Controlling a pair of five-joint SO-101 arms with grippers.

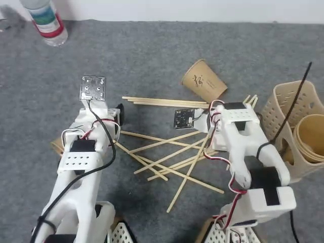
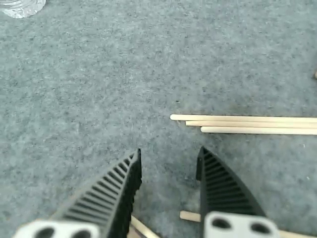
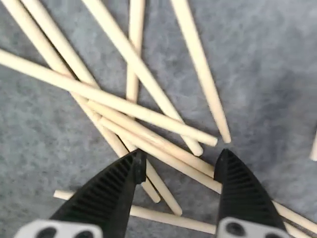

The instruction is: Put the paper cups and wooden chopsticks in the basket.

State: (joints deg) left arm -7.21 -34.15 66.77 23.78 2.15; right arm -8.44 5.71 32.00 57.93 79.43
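Grey felt-covered worktop, seen from above. Right gripper hangs low over a crossed heap of wooden chopsticks, jaws apart & straddling several sticks, probably lined up to pinch one. Left gripper, jaws also apart w/ nothing between them, sits over bare worktop near three parallel chopsticks. One paper cup lies on its side beyond the heap, not yet in the basket. Perforated basket stands just beside the right arm, so within its easy reach, w/ nested cups already inside.

Left tool, right tool agape
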